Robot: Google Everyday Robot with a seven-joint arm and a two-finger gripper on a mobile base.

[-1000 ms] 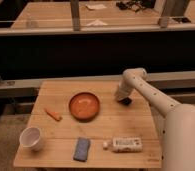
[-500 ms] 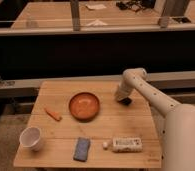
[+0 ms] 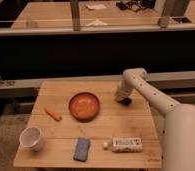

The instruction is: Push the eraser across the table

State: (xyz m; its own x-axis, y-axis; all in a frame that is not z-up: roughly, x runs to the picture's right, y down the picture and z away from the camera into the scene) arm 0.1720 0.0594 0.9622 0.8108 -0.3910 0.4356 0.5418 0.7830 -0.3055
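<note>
The eraser (image 3: 81, 149), a flat blue-grey block, lies near the front edge of the small wooden plank table (image 3: 126, 122), a little left of centre. My gripper (image 3: 125, 100) hangs dark at the end of the white arm over the back right part of the table, to the right of the orange bowl. It is far from the eraser and touches nothing that I can see.
An orange bowl (image 3: 84, 106) sits mid-table. A small orange carrot-like piece (image 3: 53, 114) lies to its left. A white cup (image 3: 31, 138) stands at the front left corner. A white bottle (image 3: 126, 144) lies right of the eraser. Long wooden benches (image 3: 51, 20) stand behind.
</note>
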